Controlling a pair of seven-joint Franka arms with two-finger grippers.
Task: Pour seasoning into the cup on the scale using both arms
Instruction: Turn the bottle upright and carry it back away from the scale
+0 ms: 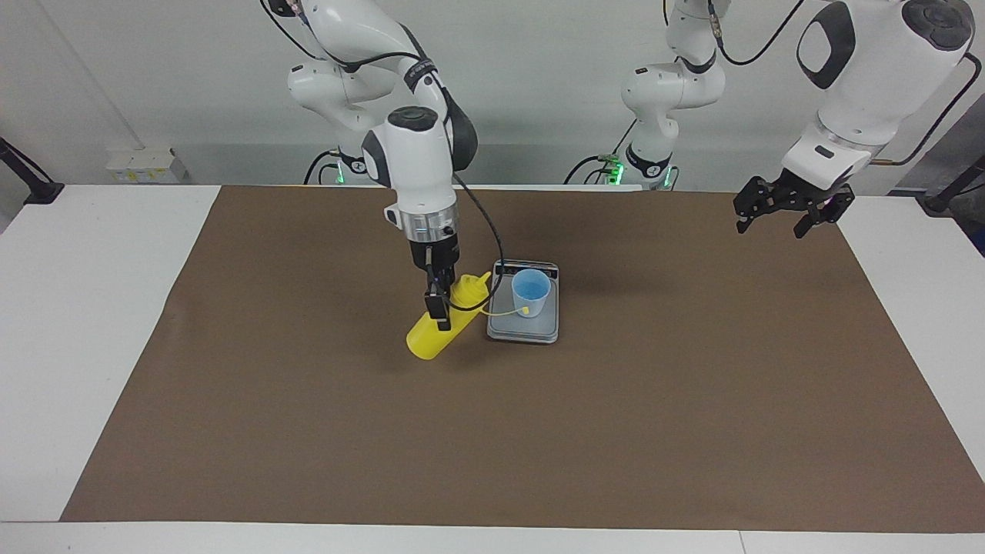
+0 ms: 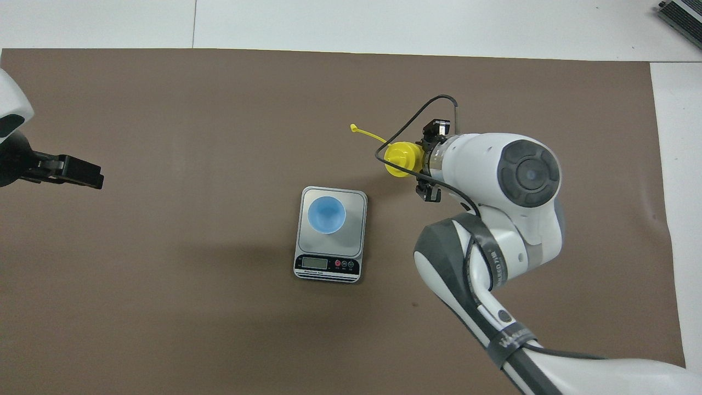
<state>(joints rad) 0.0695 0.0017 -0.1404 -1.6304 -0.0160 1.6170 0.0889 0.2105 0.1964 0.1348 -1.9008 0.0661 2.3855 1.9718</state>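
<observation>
The yellow seasoning bottle (image 1: pixel 432 332) is tilted with its nozzle up, low over the mat beside the scale on the right arm's side. My right gripper (image 1: pixel 439 309) is shut on its body. From overhead only the domed cap (image 2: pixel 400 158) shows, in front of the right gripper (image 2: pixel 425 162). The tethered cap tip (image 1: pixel 525 311) dangles toward the cup. The light blue cup (image 1: pixel 531 292) (image 2: pixel 326 215) stands upright on the silver scale (image 1: pixel 540 331) (image 2: pixel 356 215). My left gripper (image 1: pixel 791 209) (image 2: pixel 82 173) hangs open and holds nothing, raised over the mat's edge at the left arm's end.
A brown mat (image 1: pixel 308 431) covers most of the white table (image 1: pixel 85 308). The scale's display strip (image 2: pixel 327 265) faces the robots. A black cable (image 1: pixel 485 231) loops from the right wrist over the bottle.
</observation>
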